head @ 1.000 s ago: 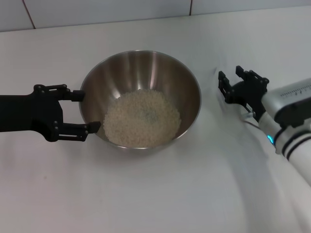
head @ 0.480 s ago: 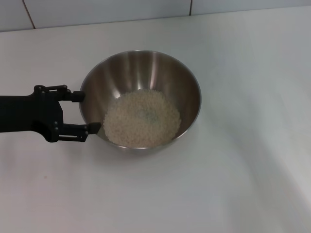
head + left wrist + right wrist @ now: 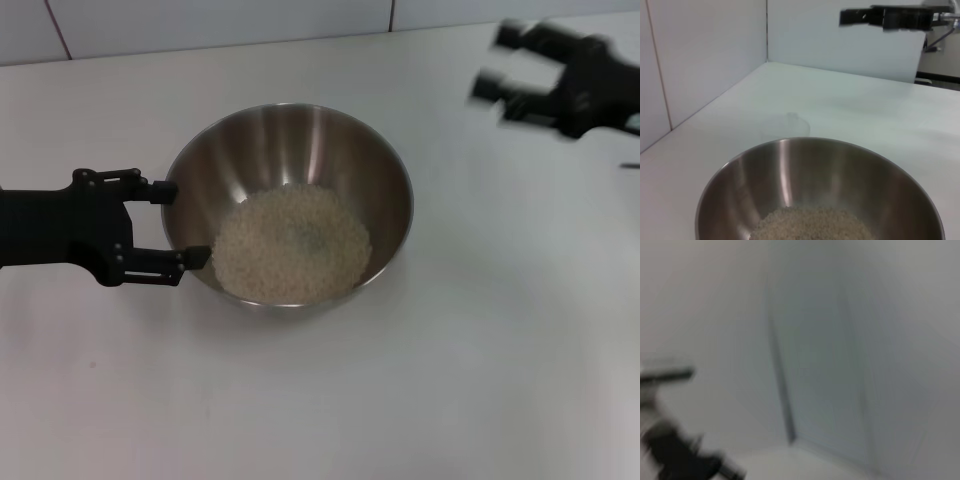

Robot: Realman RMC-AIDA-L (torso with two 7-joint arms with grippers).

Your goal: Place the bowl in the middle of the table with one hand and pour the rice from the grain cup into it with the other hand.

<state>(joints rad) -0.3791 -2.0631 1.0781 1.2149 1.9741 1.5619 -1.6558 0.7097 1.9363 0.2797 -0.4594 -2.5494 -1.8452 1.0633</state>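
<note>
The steel bowl [image 3: 290, 150] stands in the middle of the white table [image 3: 400, 400], with a mound of pale rice [image 3: 292, 243] in it. It also shows in the left wrist view [image 3: 840, 170], with the rice [image 3: 812, 225] inside. My left gripper [image 3: 185, 222] is open, its fingers spread against the bowl's left side. My right gripper [image 3: 497, 62] is open and empty, raised at the far right and blurred; it also shows in the left wrist view [image 3: 846, 17]. The clear grain cup [image 3: 785, 131] shows faintly on the table beyond the bowl; I cannot make it out in the head view.
A white tiled wall [image 3: 200, 25] runs along the table's back edge. The right wrist view shows blurred wall panels and a black-and-white robot part at the lower left.
My right gripper was just right of the bowl one second ago, and now is high at the far right. The left gripper has barely shifted. Bowl and rice have not moved.
</note>
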